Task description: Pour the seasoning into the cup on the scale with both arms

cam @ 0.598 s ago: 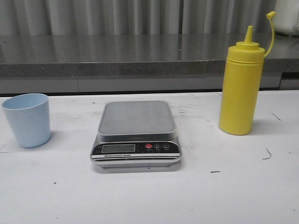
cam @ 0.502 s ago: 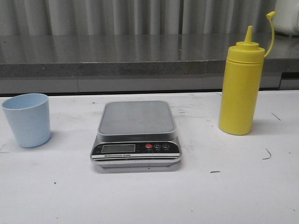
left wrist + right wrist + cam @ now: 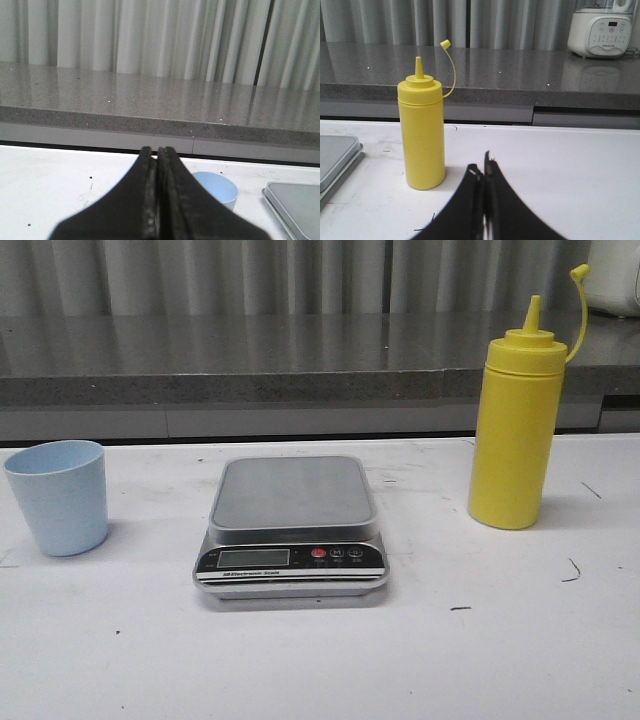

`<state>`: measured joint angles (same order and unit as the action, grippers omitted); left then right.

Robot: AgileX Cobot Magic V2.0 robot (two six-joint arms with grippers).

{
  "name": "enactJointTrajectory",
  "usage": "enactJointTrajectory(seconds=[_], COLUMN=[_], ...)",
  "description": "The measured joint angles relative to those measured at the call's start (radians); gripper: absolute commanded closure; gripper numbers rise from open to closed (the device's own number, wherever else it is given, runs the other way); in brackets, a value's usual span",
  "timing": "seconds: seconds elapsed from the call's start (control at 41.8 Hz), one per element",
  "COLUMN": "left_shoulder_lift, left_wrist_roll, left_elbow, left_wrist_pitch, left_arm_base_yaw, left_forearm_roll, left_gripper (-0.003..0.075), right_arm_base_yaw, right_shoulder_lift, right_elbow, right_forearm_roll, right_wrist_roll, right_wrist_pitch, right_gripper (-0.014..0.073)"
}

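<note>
The yellow seasoning bottle (image 3: 517,430) stands upright at the right of the table, its cap hanging off on its tether; it also shows in the right wrist view (image 3: 424,135). The pale blue cup (image 3: 59,496) stands empty at the left and shows in the left wrist view (image 3: 216,188). The silver scale (image 3: 292,528) sits in the middle with a bare platform. My left gripper (image 3: 156,152) is shut and empty, short of the cup. My right gripper (image 3: 482,170) is shut and empty, short of the bottle. Neither gripper shows in the front view.
A grey stone counter (image 3: 250,365) runs along the back of the white table (image 3: 320,660), with a curtain behind it. A white kitchen appliance (image 3: 602,27) stands on the counter at the far right. The scale's corner shows in the wrist views (image 3: 295,200) (image 3: 335,160).
</note>
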<state>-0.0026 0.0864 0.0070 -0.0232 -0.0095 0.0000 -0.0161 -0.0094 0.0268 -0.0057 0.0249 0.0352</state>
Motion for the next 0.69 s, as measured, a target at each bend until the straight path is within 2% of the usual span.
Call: enactJointTrajectory(seconds=[0.287,0.454,0.55,0.693], left_shoulder_lift=[0.0,0.0,0.0,0.01], left_wrist_roll=[0.0,0.0,0.0,0.0], left_elbow=[0.0,-0.011,-0.087,-0.286], left_wrist_pitch=[-0.002,-0.046,-0.012,0.089], left_arm_base_yaw=[0.0,0.0,0.0,0.0], left_forearm_roll=[0.0,0.0,0.0,0.0], left_gripper=[0.074,0.074,0.074,0.074], right_arm_base_yaw=[0.0,0.0,0.0,0.0], right_shoulder_lift=[0.0,0.0,0.0,0.003], right_elbow=[0.0,-0.013,-0.091,-0.26], right_forearm_roll=[0.0,0.0,0.0,0.0], right_wrist_roll=[0.0,0.0,-0.002,-0.002], right_wrist_pitch=[-0.002,-0.044,-0.009,0.109], right_gripper=[0.0662,0.0662,0.0662,0.0662])
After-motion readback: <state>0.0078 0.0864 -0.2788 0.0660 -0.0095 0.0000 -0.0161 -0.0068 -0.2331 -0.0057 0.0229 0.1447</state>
